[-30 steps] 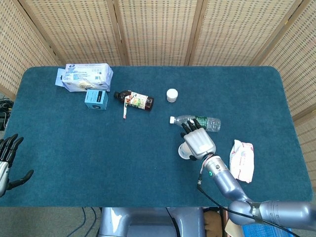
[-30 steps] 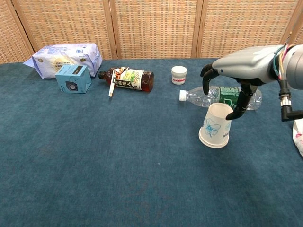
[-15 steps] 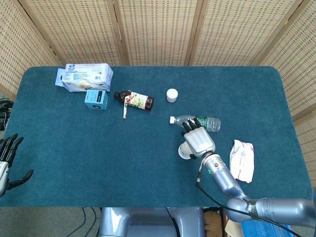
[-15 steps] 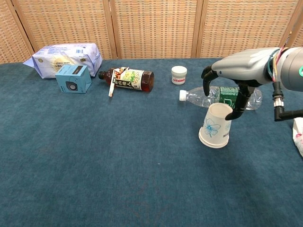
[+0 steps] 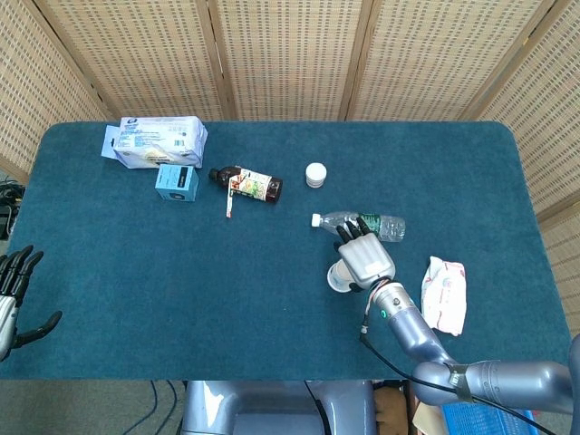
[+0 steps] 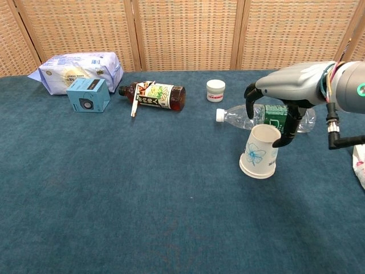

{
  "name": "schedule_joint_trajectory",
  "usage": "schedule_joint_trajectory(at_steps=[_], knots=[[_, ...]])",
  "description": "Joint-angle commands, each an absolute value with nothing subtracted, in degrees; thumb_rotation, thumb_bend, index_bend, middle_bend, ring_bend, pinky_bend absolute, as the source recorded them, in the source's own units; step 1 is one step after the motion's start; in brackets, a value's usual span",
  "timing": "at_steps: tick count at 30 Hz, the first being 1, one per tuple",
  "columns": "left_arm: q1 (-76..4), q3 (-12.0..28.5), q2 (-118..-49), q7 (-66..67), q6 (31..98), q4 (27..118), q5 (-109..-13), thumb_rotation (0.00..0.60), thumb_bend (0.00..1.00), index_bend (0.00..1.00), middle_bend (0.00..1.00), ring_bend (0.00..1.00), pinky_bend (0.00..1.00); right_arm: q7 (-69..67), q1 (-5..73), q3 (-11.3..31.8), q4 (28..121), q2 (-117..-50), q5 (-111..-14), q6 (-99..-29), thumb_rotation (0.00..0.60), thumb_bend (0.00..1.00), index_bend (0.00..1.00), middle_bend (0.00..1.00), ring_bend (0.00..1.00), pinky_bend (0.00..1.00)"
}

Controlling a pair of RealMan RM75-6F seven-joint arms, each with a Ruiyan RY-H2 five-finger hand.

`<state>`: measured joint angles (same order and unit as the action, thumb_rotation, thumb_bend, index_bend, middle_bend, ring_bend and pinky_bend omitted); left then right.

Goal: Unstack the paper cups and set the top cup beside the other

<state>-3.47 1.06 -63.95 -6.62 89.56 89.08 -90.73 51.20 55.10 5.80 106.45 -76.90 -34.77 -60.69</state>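
Observation:
The paper cups (image 6: 259,154) stand upside down as one stack, white with a blue flower print, right of the table's middle; in the head view only the rim of the cups (image 5: 337,277) shows beside the hand. My right hand (image 6: 285,88) arches over the stack's upturned base. Its thumb lies against the upper right edge, and the other fingers hang just behind and left of the top without closing. From the head view, the right hand (image 5: 365,256) covers most of the stack. My left hand (image 5: 14,299) hangs off the table's near left corner, fingers spread, holding nothing.
A clear water bottle (image 6: 251,117) lies just behind the cups. Behind that sits a small white jar (image 6: 215,90). A brown bottle (image 6: 157,95), a blue box (image 6: 88,95) and a white pack (image 6: 80,68) lie at the back left. A tissue pack (image 5: 444,292) lies to the right.
My right hand has sunk slightly toward the cups and shifted a little right. The cups and my left hand have not moved.

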Motion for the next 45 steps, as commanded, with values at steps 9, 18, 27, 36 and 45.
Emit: schedule_joint_trajectory(at_steps=[9, 18, 27, 36, 45], knots=[[-3.47, 1.04, -63.94, -6.65, 89.57, 89.04, -90.74, 0.6, 0.27, 0.0, 0.0, 0.0, 0.0, 50.55, 55.67, 4.9, 105.79, -77.19, -34.24, -60.97, 0.6, 0.24, 0.31, 0.11, 0.0, 0.0], [-3.5, 1.01, -63.99, -6.53, 89.51, 89.07, -90.76, 0.6, 0.27, 0.0, 0.0, 0.0, 0.0, 50.04, 56.0, 4.24, 105.26, -77.47, -34.14, -61.13, 0.6, 0.24, 0.31, 0.11, 0.0, 0.0], [-3.53, 1.0, -64.03, -6.49, 89.4, 89.01, -90.71, 0.6, 0.27, 0.0, 0.0, 0.0, 0.0, 49.87, 56.36, 3.91, 105.5, -77.46, -34.1, -61.44, 0.6, 0.24, 0.33, 0.11, 0.0, 0.0], [-3.53, 1.0, -64.01, -6.47, 89.41, 89.02, -90.7, 0.6, 0.27, 0.0, 0.0, 0.0, 0.0, 49.87, 56.57, 3.72, 105.43, -77.64, -33.96, -61.56, 0.6, 0.24, 0.35, 0.12, 0.0, 0.0], [-3.57, 1.0, -64.0, -6.5, 89.32, 89.02, -90.64, 0.6, 0.27, 0.0, 0.0, 0.0, 0.0, 49.81, 56.82, 3.58, 105.23, -78.09, -34.01, -61.81, 0.6, 0.24, 0.35, 0.12, 0.0, 0.0]])
